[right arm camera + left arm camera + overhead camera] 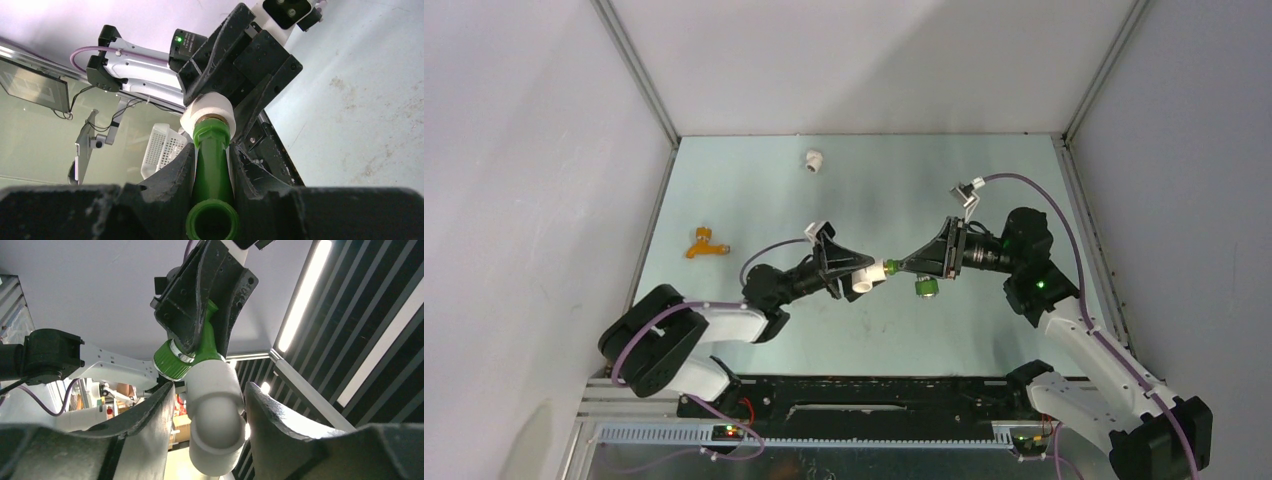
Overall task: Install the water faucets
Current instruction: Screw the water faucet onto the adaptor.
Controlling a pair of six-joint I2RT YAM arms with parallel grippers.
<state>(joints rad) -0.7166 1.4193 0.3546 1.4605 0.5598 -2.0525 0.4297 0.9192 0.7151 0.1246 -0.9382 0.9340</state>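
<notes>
Both arms meet above the table's middle. My right gripper [902, 266] [212, 150] is shut on the green water faucet [894, 267] [212, 165], whose round end [926, 288] hangs below. The faucet's threaded tip sits in a white elbow fitting [867, 277] [215, 410] [206, 111]. My left gripper [869, 278] [209, 390] stands open around that elbow, with a narrow gap showing on each side of it. The orange water faucet [706, 244] lies on the table at the far left, apart from both grippers.
A second white elbow fitting [814, 160] stands near the table's back edge. White walls close in the pale green table [754, 200] on the left, back and right. A white perforated basket [161, 146] shows beyond the table in the right wrist view.
</notes>
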